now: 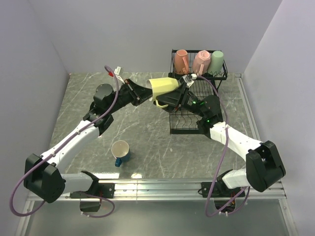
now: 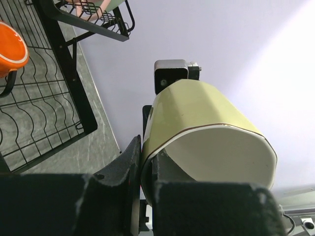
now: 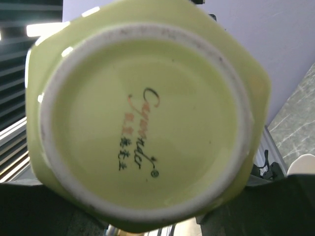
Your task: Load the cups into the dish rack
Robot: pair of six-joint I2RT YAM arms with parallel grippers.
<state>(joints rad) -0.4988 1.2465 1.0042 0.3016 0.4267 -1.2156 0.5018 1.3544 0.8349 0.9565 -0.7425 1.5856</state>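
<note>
Evidently mid-handover beside the dish rack (image 1: 184, 129): left tool (image 1: 150, 92) pinches the yellow cup (image 1: 164, 86) by its rim; right tool (image 1: 180, 94) faces its base, grip unclear, and should clamp before left releases.

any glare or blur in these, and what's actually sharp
Top external: even light, sharp throughout, pale reflections on the table near its front edge. Left wrist: yellow mug sharp, left end effector's fingers dark and soft at the bottom, wall washed out on the right. Right wrist: the mug's base stamp reads clearly, small highlights top left, background blurred.
</note>
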